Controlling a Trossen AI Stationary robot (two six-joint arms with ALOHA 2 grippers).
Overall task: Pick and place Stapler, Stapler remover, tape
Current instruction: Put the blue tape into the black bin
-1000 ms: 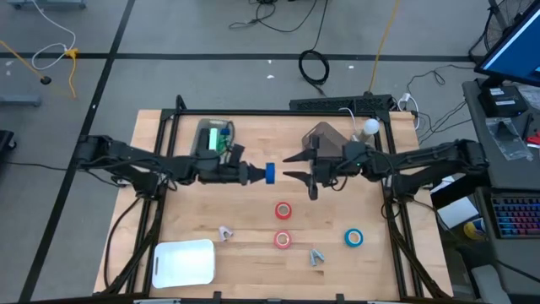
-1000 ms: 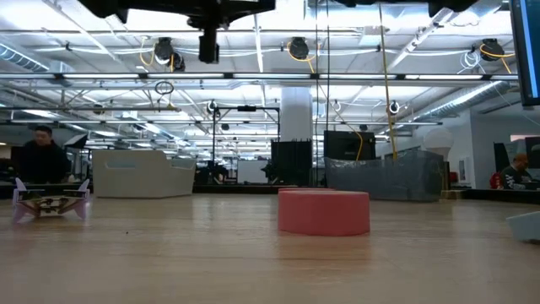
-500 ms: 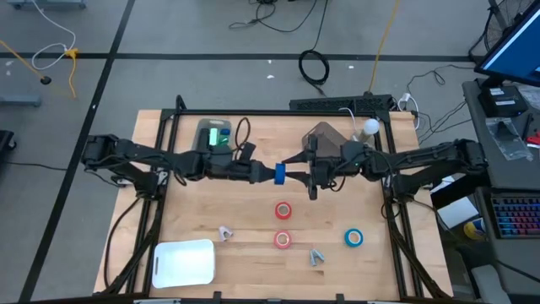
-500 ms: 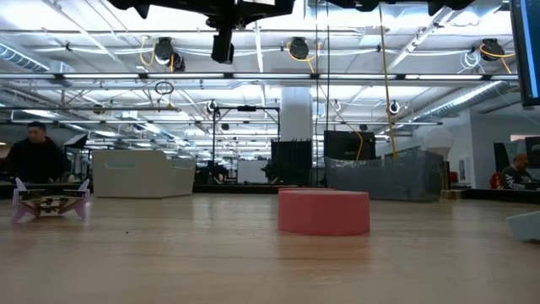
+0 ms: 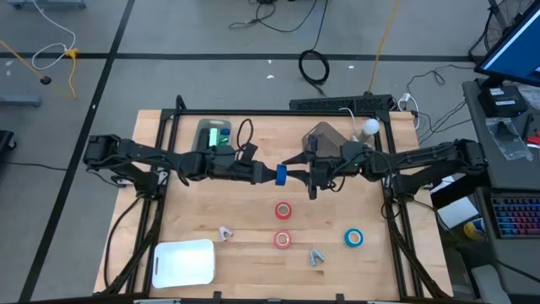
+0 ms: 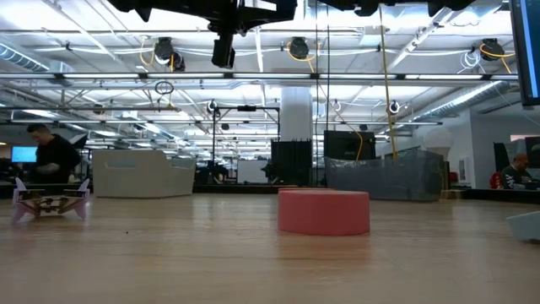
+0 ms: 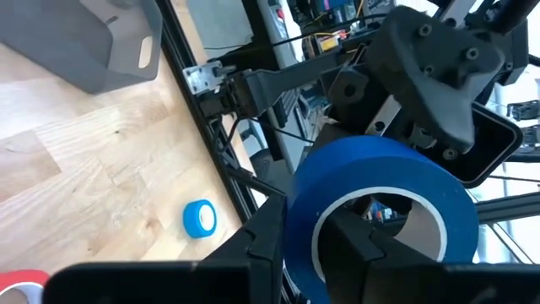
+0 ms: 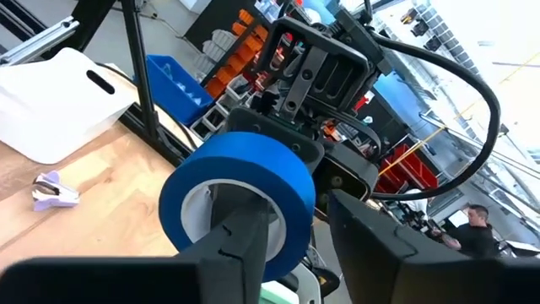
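Gripping a light, stiff blue tape roll [image 5: 279,175] through its rim above mid-bench, the left gripper [image 5: 268,174] offers it to the right gripper [image 5: 297,175], whose jaws straddle the rim.

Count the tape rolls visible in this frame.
4. One blue roll held between both end effectors above the table; two red rolls mid-table; another blue roll toward the right front.

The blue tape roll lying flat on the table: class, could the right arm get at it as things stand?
Probably not yet. The right gripper is closing around the blue roll held by the left gripper mid-air. The flat roll lies uncovered on its face.
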